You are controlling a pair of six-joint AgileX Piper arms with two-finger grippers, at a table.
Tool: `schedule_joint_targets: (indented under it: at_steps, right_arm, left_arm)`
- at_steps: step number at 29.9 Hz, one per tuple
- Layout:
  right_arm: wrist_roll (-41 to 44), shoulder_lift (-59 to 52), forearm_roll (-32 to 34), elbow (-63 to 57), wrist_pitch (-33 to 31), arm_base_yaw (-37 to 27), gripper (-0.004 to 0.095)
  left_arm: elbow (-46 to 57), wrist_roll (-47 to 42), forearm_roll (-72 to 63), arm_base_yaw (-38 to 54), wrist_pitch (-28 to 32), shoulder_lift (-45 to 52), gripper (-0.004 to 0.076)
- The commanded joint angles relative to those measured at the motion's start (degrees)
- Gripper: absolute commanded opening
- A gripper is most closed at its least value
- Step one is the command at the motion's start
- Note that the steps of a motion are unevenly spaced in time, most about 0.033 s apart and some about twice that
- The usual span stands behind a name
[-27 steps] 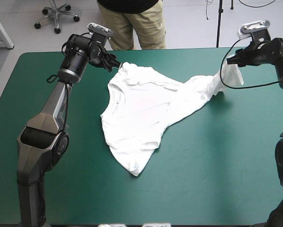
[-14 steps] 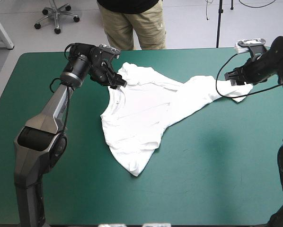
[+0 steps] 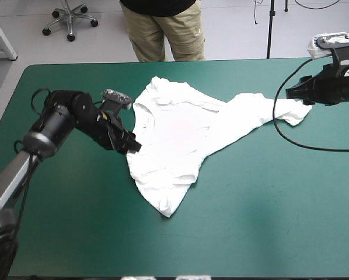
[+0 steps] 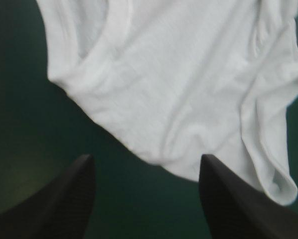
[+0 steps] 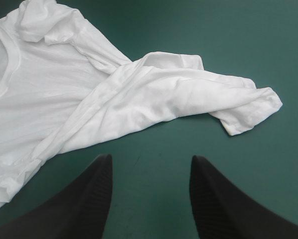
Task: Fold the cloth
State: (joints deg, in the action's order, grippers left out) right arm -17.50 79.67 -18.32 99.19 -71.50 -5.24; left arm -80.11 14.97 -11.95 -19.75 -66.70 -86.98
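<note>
Beside the T-shirt (image 3: 174,137), the left hand (image 3: 133,146) gapes empty at its side edge; the right hand (image 3: 289,93), equally wide and empty, flanks its stretched-out corner.

T-shirt (image 3: 174,140) flat on table (image 3: 250,221), just left of centre | one long part runs out toward 2 o'clock, ending near the table's right edge | lowest corner points to 6 o'clock | left gripper (image 3: 131,146) at the T-shirt's 9 o'clock, just beside its edge | right gripper (image 3: 291,93) at its 2 o'clock, beside that long part's tip
</note>
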Motion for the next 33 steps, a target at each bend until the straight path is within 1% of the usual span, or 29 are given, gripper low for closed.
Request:
schedule_joint_targets:
  at_steps: [1, 4, 6, 10, 12, 17, 21, 23, 27, 30, 31, 32, 33]
  right_arm:
    - [-0.77, -4.66, -1.17, -0.75, 0.2, -0.32, 0.0448]
    - [-0.77, -5.57, -1.42, -0.97, 0.71, -0.32, 0.0448]
    - [-0.77, -5.57, -2.25, -0.97, 0.84, -0.32, 0.0448]
    - [-0.95, -5.57, -4.45, -1.11, 0.74, -0.32, 0.0448]
    - [-1.61, -5.57, -5.32, -1.11, 0.74, -0.32, 0.0448]
    - [-2.42, -5.57, -5.4, -1.11, 0.74, -0.32, 0.0445]
    - [-2.64, -5.57, -5.3, -1.11, 0.74, -0.32, 0.0445]
    - [-2.64, -5.57, -5.3, -1.11, 0.63, -0.32, 0.0445]
    - [-2.64, -5.57, -5.3, -1.11, 0.14, -0.32, 0.0445]
    - [-2.64, -5.57, -5.3, -1.23, 0.14, -0.32, 0.0445]
    - [-2.64, -5.57, -5.3, -1.33, 0.14, -0.32, 0.0445]
    - [-2.64, -5.57, -5.3, -1.33, 0.14, -0.32, 0.0445]
    - [-2.64, -5.46, -5.3, -1.33, 0.14, -0.32, 0.0445]
  left_arm:
    - [8.61, 3.8, -2.62, -4.68, 5.33, 9.0, 0.0441]
    - [14.68, 3.16, -0.16, -10.12, 7.97, 13.15, 0.0441]
    - [17.49, -2.98, 3.41, -11.99, 10.45, 14.31, 0.0441]
    - [22.13, -16.26, 11.51, -12.12, 17.22, 14.34, 0.0441]
    - [24.17, -21.27, 14.92, -12.12, 19.76, 13.14, 0.0441]
    - [25.42, -22.26, 12.76, -12.12, 22.88, 7.27, 0.0441]
    - [25.42, -25.41, 13.65, -12.12, 28.01, 2.23, 0.0441]
    - [25.42, -26.11, 13.75, -12.12, 29.34, -0.06, 0.0441]
    - [25.42, -26.11, 13.75, -12.12, 29.89, -4.26, 0.0441]
    - [25.42, -25.58, 13.49, -12.12, 30.7, -5.57, 0.0438]
    - [25.42, -25.58, 13.49, -12.12, 31.14, -5.6, 0.042]
    - [25.32, -25.45, 13.49, -12.12, 31.12, -5.6, 0.0376]
    - [25.2, -25.45, 13.62, -12.12, 31.12, -5.6, 0.0306]
